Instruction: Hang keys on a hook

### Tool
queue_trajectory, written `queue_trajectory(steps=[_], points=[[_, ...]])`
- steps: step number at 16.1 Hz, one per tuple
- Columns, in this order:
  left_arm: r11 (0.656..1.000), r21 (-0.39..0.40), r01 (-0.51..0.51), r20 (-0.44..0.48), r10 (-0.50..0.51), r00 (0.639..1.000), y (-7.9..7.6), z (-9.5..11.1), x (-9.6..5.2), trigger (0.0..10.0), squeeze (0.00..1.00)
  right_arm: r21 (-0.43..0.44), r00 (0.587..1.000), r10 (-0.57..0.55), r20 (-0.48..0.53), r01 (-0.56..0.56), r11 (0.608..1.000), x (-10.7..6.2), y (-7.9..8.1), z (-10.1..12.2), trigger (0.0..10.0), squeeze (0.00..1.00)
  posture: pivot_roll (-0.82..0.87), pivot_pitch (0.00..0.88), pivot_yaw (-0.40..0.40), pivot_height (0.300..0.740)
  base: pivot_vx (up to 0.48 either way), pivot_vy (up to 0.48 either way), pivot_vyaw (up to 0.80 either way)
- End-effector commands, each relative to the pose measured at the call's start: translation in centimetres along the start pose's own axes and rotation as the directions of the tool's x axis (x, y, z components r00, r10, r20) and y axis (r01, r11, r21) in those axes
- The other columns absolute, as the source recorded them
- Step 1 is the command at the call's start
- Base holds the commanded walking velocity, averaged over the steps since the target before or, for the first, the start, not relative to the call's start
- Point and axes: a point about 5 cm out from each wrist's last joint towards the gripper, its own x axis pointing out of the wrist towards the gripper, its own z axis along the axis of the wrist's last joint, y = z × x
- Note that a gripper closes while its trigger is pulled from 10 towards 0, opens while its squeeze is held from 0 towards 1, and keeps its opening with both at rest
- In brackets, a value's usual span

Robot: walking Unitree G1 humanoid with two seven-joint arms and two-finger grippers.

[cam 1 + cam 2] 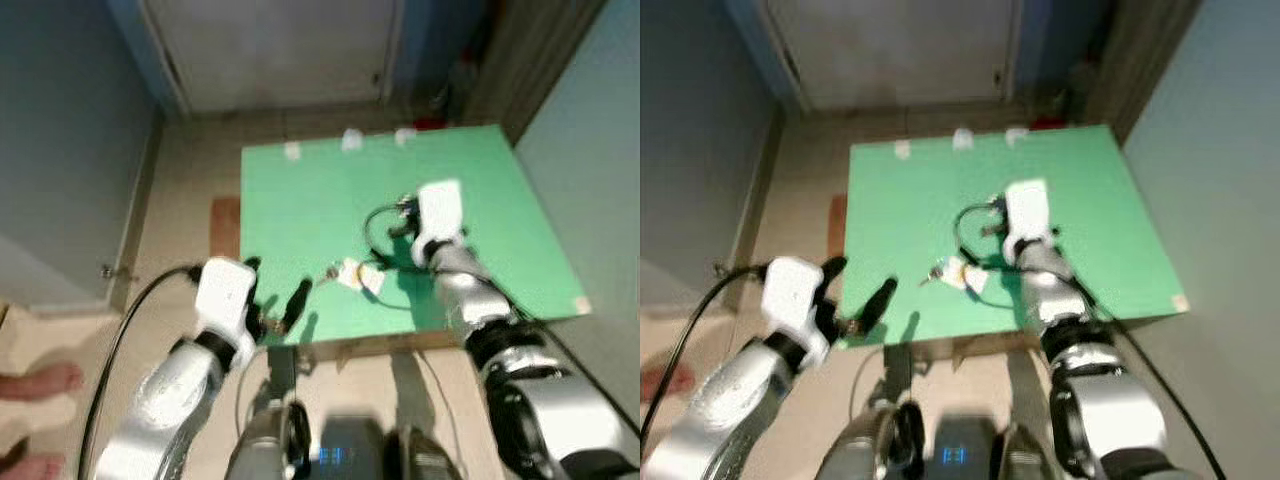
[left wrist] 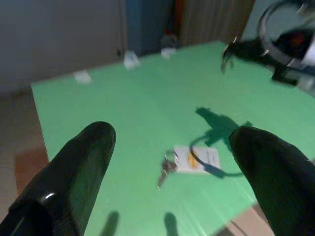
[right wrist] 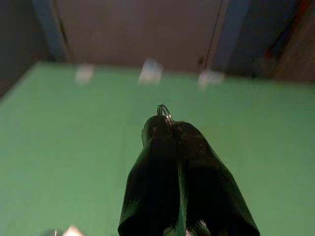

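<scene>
A green desk [image 1: 300,200] stood on a beige floor [image 1: 190,170], its far edge near a pale door [image 1: 280,50]. A brown mat [image 1: 225,225] lay on the floor beside the desk's left edge, and a person's bare feet [image 1: 40,382] rested at the lower left

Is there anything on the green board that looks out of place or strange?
Nothing looks damaged or spilled. The keys with their white tag lie flat on the green board, not on any of the white hooks at its far edge. The right gripper, jaws closed, pinches a metal ring.
</scene>
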Motion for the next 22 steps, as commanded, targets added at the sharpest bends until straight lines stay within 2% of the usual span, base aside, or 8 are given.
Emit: queue_trajectory(steps=[1, 5, 7, 9, 13, 15, 19, 22], points=[[0.999, 0.02, -0.026, -0.009, 0.026, 1.0, 0.6, -0.6, 0.7, 10.0, 0.0, -0.008, 0.999, 0.001, 0.051, 0.0, 1.0, 0.4, -0.4, 1.6, 0.0, 0.0, -0.04, 0.029, 0.046, 0.72, 0.0, 0.0, 0.0], [0.998, 0.025, -0.052, 0.026, 0.051, 0.998, 1.6, -0.6, 2.9, 10.0, 0.0, -0.031, 0.987, -0.077, 0.139, 0.082, 0.996, 0.0, -3.0, 3.6, 0.0, 0.0, -0.1, 0.0, 0.068, 0.72, 0.0, 0.0, 0.0], [0.993, 0.007, -0.115, 0.051, 0.114, 0.992, 2.8, -0.4, 4.2, 10.0, 0.0, -0.025, 0.97, -0.163, 0.178, 0.17, 0.985, -1.3, -5.0, 3.5, 0.0, 0.0, -0.14, 0.0, 0.091, 0.72, 0.0, 0.0, 0.0], [0.986, -0.008, -0.165, 0.057, 0.165, 0.985, 3.8, -0.4, 4.6, 10.0, 0.0, -0.016, 0.953, -0.219, 0.21, 0.227, 0.974, -2.4, -5.6, 3.1, 0.0, 0.0, -0.15, 0.0, 0.099, 0.72, 0.0, 0.0, 0.0], [0.987, 0.008, -0.162, 0.103, 0.161, 0.982, 3.0, -0.8, 4.4, 10.0, 0.0, 0.084, 0.946, -0.246, 0.212, 0.233, 0.969, -5.7, -3.0, -0.7, 0.0, 0.0, -0.17, 0.0, 0.102, 0.72, 0.0, 0.0, 0.0], [0.991, 0.052, -0.12, 0.14, 0.111, 0.984, 2.0, -1.3, 3.8, 10.0, 0.0, 0.116, 0.962, -0.22, 0.16, 0.203, 0.972, -8.6, -1.3, -3.1, 0.0, 0.0, -0.18, 0.0, 0.116, 0.72, 0.0, 0.0, 0.0], [0.998, 0.047, -0.042, 0.062, 0.039, 0.997, 1.5, -3.9, 1.1, 10.0, 0.0, 0.064, 0.981, -0.158, 0.115, 0.151, 0.986, -12.5, -1.8, -4.9, 0.0, 0.0, -0.19, 0.0, 0.135, 0.72, 0.0, 0.0, 0.0], [0.998, 0.022, -0.057, 0.052, 0.055, 0.997, 1.4, -4.1, 1.5, 10.0, 0.0, 0.056, 0.987, -0.137, 0.079, 0.133, 0.99, -12.5, -1.2, -5.2, 0.0, 0.0, -0.2, 0.009, 0.142, 0.72, 0.0, 0.0, 0.0]])
